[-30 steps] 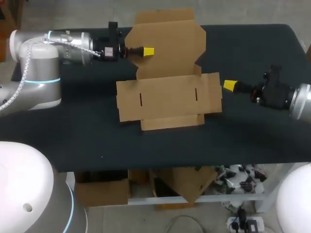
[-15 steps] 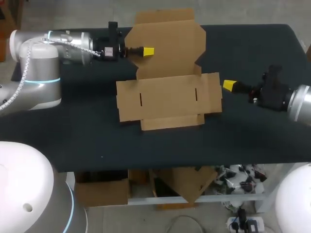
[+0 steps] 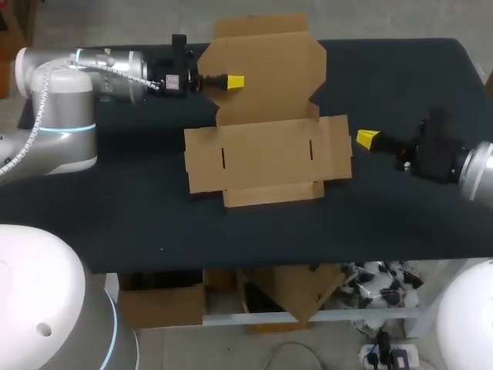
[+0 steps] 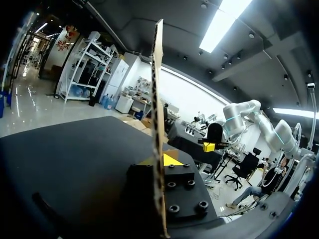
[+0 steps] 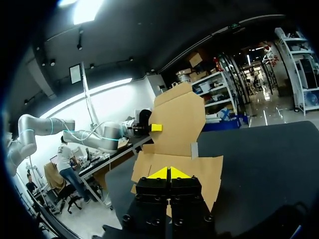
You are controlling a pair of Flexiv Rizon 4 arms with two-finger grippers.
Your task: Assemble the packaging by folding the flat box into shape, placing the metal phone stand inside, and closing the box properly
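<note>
The flat brown cardboard box point(image 3: 266, 158) lies unfolded in the middle of the dark table, its front and side flaps spread out. Its big lid panel point(image 3: 266, 65) stands up at the far side. My left gripper point(image 3: 236, 81) is shut on that panel's left part. In the left wrist view the panel's thin edge point(image 4: 158, 89) runs upright through my left gripper point(image 4: 162, 160). My right gripper point(image 3: 367, 139) hovers just right of the box's right flap, shut and holding nothing. In the right wrist view its yellow tips point(image 5: 170, 173) are pressed together, with the box point(image 5: 174, 124) ahead. No phone stand shows.
The black tabletop point(image 3: 115, 200) carries only the box. The lid panel reaches over the table's far edge. The table's front edge point(image 3: 231, 266) lies well in front of the box's front flap.
My right gripper has drawn slightly to the right and toward the front, away from the box's right flap. The left arm and the box have not moved.
</note>
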